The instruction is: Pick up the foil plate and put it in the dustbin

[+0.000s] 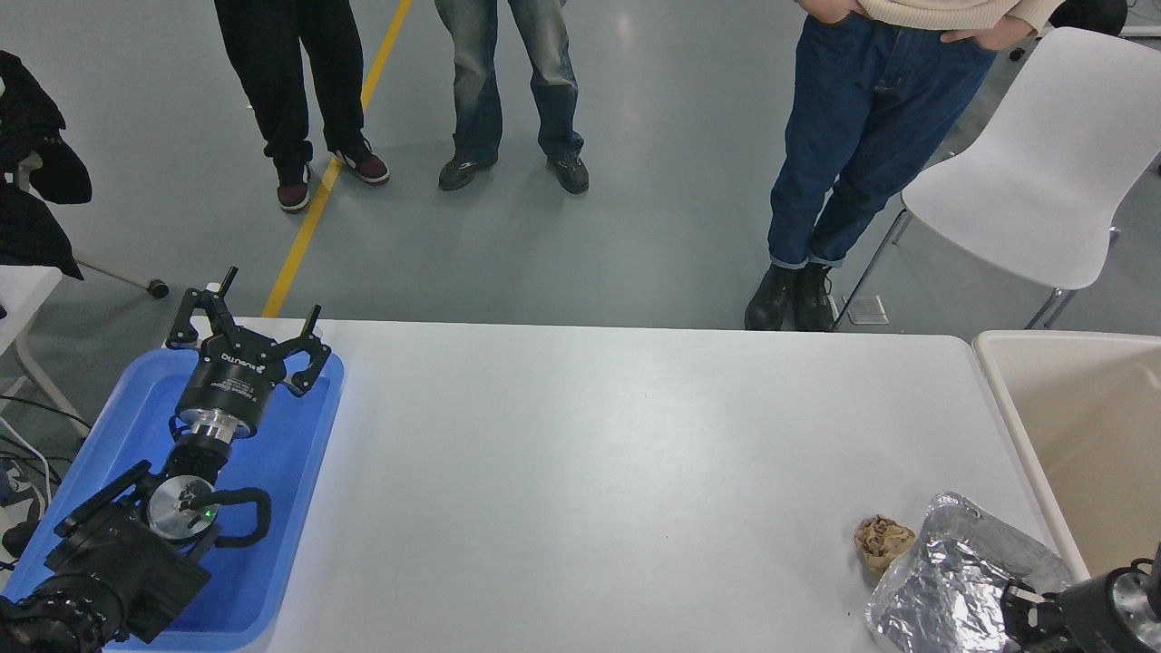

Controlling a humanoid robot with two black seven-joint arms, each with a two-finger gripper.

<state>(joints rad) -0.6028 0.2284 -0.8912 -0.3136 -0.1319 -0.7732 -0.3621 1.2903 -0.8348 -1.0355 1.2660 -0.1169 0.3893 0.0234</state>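
The foil plate [952, 571] lies crinkled and shiny at the table's near right corner, running off the picture's bottom edge. My right gripper [1023, 621] comes in from the bottom right corner and sits at the plate's near right side, mostly cut off by the frame. The dustbin [998, 372], beige with a thick rim and tan inside, stands just right of the table beside the plate. My left arm is parked at the lower left, its gripper [247, 317] open above the blue tray.
A small crumpled brown paper ball [882, 540] sits just left of the foil plate. A blue tray [299, 472] lies under the left arm. Three people stand beyond the table's far edge. A white chair [1043, 163] stands at the far right.
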